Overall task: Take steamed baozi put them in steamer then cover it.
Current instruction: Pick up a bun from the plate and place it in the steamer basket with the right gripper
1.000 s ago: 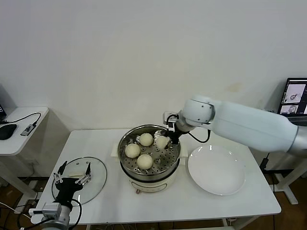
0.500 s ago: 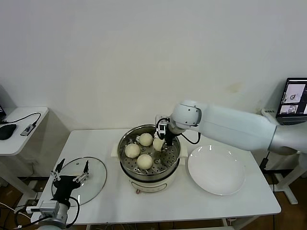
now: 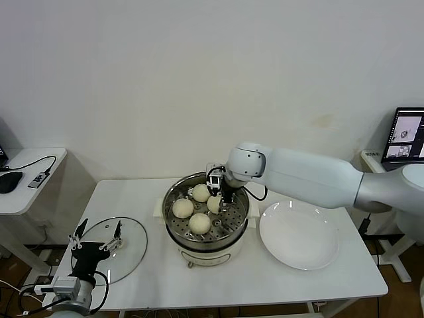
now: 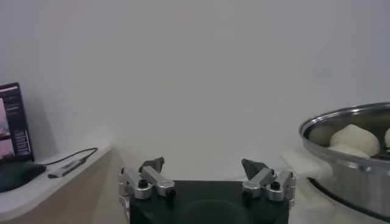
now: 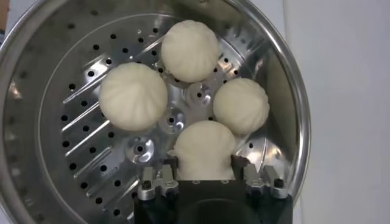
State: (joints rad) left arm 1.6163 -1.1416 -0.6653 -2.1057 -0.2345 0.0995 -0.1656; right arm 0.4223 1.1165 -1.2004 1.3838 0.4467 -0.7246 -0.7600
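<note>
Right pincer (image 5: 204, 176) spread around upright fourth baozi (image 5: 204, 149) in steamer (image 3: 173, 228).

My left gripper (image 4: 207, 173), fingers spread apart and empty, faces a white wall; beyond it I see the steamer (image 4: 350, 155) rim holding a steamed baozi (image 4: 355, 138), plus a monitor (image 4: 13, 122).

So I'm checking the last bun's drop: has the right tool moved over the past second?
Yes. The right tool has moved leftward and down from the steamer's right rim toward its middle.
</note>
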